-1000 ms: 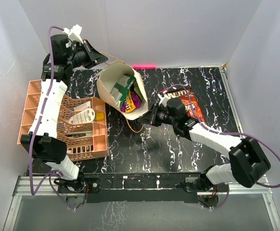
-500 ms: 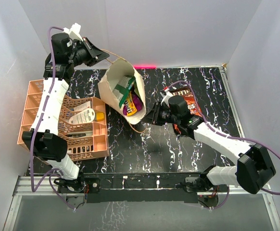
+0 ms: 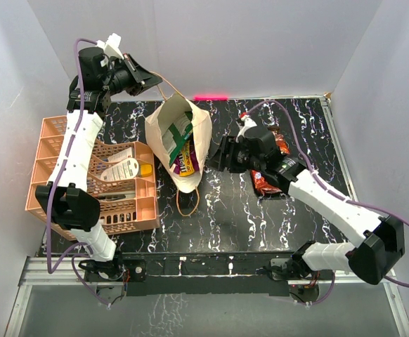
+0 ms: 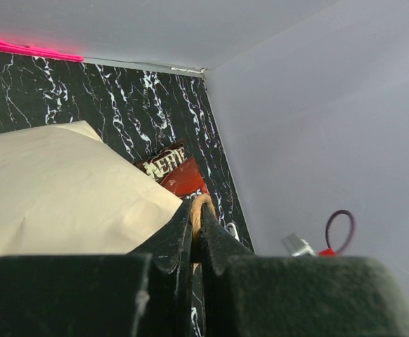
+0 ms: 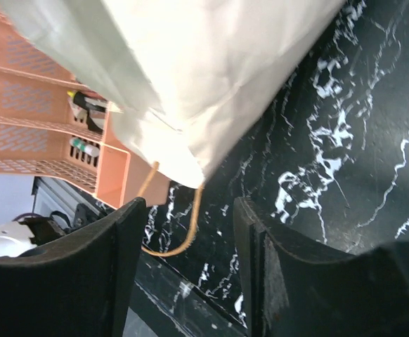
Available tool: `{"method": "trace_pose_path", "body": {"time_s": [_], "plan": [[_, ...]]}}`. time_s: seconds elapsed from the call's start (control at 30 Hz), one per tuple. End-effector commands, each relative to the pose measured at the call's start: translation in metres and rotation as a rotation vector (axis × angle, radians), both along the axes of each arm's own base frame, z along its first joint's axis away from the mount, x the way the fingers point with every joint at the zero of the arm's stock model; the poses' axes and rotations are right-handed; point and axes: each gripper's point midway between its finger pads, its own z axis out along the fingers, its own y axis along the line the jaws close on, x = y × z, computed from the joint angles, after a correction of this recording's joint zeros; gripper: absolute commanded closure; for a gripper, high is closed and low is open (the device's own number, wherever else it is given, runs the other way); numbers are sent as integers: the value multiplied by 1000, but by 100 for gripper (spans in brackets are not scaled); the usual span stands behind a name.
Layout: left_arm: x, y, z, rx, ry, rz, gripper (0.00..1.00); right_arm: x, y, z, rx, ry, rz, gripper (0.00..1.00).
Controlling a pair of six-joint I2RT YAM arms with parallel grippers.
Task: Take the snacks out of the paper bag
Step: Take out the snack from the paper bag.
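The paper bag (image 3: 199,133) stands in the middle of the table, mouth open upward. A green snack packet (image 3: 178,133) and a purple one (image 3: 185,163) show inside it. My left gripper (image 3: 150,78) is shut on the bag's far handle (image 4: 199,208) and holds it up; the bag's side (image 4: 64,189) shows in the lower left of the left wrist view. My right gripper (image 3: 215,156) is open and empty, close beside the bag's right side (image 5: 190,77). The bag's near handle (image 5: 178,239) lies looped on the table. Two dark brown-red packets (image 3: 265,182) (image 3: 282,144) lie on the table under my right arm.
The orange mesh basket (image 3: 46,151) with white tubes and bottles stands left of the bag, touching it; it also shows in the right wrist view (image 5: 36,126). White walls enclose the table. A pink strip (image 3: 211,97) lies at the back edge.
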Motion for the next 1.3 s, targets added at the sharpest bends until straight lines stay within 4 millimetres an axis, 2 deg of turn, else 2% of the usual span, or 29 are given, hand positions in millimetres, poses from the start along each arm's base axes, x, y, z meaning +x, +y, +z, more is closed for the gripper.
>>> {"method": "trace_pose_path", "body": {"time_s": [0.0,0.1,0.17,0.3,0.4,0.53,0.7,0.8,1.03,1.27], "plan": [[-3,2,32,-18,-90,-3,100,-3,38,43,26,-90,14,43],[-4,2,32,-19,-90,-6,100,0,77,49,28,-96,-1,43],[-5,2,32,-20,-89,-7,100,9,96,56,14,-116,-53,43],[-8,1,33,-20,-89,-12,100,34,115,58,101,-89,-219,44],[-10,1,35,-25,-94,-16,100,55,112,47,133,-83,-368,47],[-14,0,38,-30,-98,-25,100,78,94,32,92,-104,-555,49],[-19,-1,40,-36,-100,-33,100,98,98,32,74,-153,-606,49],[-20,-2,41,-54,-98,-39,100,110,103,15,38,-139,-643,49],[-26,-4,52,-66,-116,-50,100,129,99,-2,27,-128,-752,50],[-27,-4,53,-74,-116,-49,100,157,99,-15,24,-110,-790,52]]}}
